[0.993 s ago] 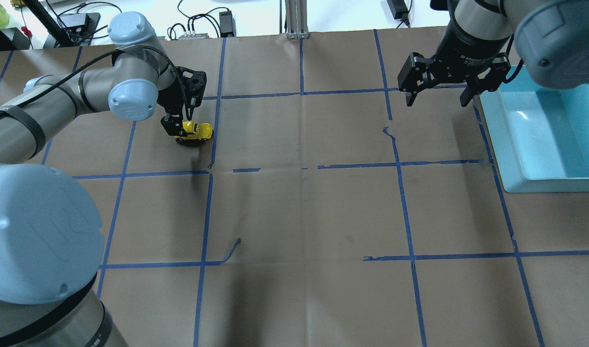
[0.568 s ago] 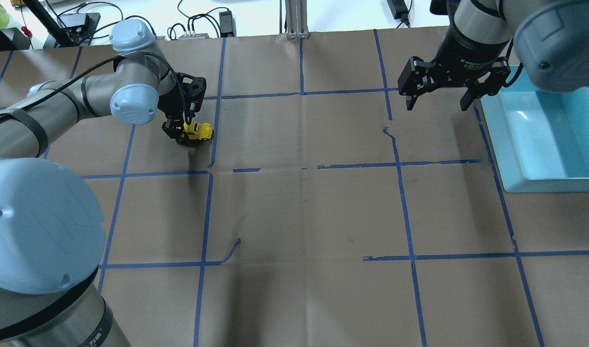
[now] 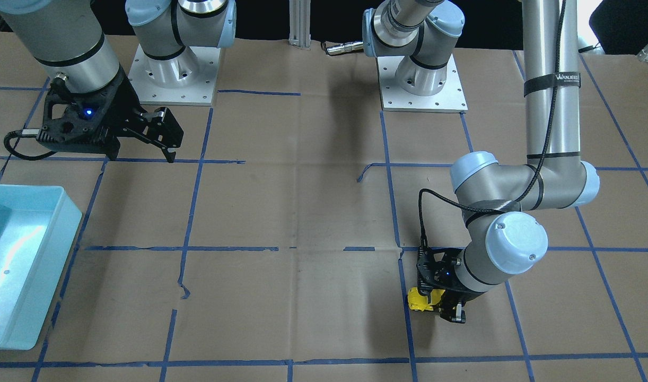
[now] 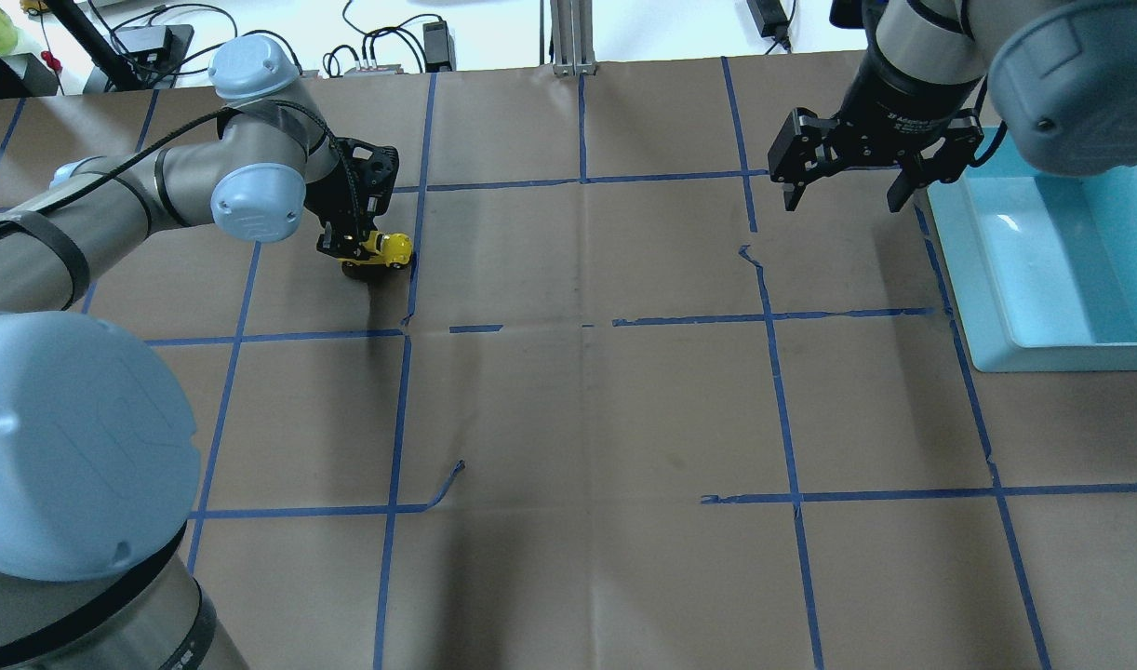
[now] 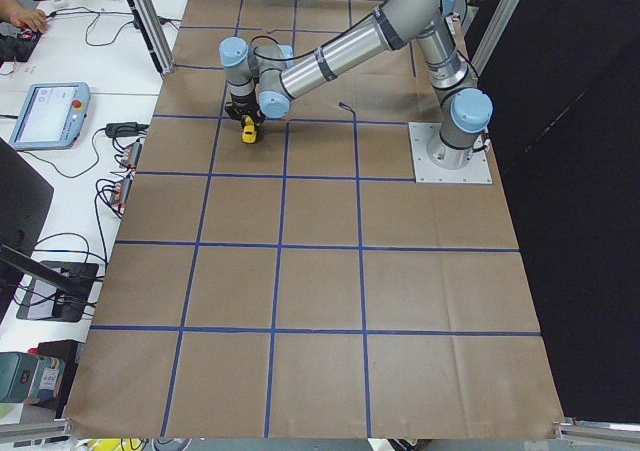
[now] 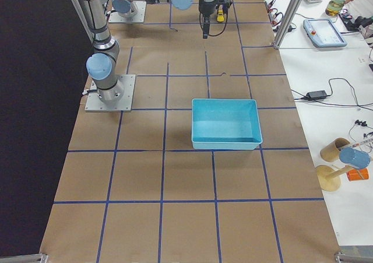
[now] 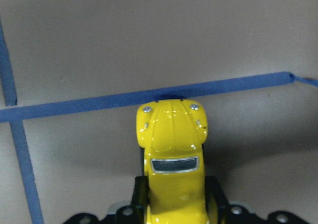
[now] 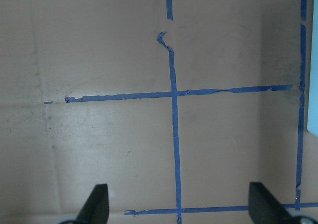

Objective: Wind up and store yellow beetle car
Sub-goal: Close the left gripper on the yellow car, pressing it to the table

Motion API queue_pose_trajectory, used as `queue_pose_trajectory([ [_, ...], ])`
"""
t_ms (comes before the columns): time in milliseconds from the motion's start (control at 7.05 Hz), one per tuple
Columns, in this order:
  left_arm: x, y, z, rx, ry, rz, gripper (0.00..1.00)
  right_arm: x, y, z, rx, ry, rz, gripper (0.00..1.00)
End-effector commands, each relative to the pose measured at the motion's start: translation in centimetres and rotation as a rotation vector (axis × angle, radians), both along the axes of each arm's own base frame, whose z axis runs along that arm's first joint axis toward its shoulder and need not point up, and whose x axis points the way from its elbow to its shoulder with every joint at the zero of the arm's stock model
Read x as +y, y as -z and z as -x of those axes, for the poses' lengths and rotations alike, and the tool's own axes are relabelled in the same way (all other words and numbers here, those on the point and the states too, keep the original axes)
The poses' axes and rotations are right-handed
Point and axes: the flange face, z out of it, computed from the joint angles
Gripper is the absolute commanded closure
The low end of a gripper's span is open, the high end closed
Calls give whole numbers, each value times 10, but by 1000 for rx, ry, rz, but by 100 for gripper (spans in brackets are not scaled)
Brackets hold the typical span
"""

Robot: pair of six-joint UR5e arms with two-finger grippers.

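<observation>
The left arm's black two-finger gripper [image 4: 353,249] is clamped on the rear of the small glossy yellow beetle toy car [image 7: 171,149], whose nose reaches a blue tape line [image 7: 74,107] on the brown paper-covered table [image 4: 587,409]. The right arm's gripper [image 4: 845,200] hangs with its fingers spread wide, holding nothing, just beside the light-blue rectangular plastic tray [image 4: 987,307]. Broad bare paper lies between car and tray.
</observation>
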Motion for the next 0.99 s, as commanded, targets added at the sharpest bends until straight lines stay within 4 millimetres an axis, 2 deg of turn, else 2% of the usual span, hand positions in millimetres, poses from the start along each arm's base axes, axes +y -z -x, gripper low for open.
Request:
queue_pose_trajectory([
  [0,1,-12,12,60,5,22,100,-1,4,1,6,-1,-10,0],
  [426,-3,3,5,49,-3,3,100,6,0,0,6,-1,-17,0],
  [851,-1,6,3,48,-3,-6,100,6,1,-1,3,-5,-16,0],
])
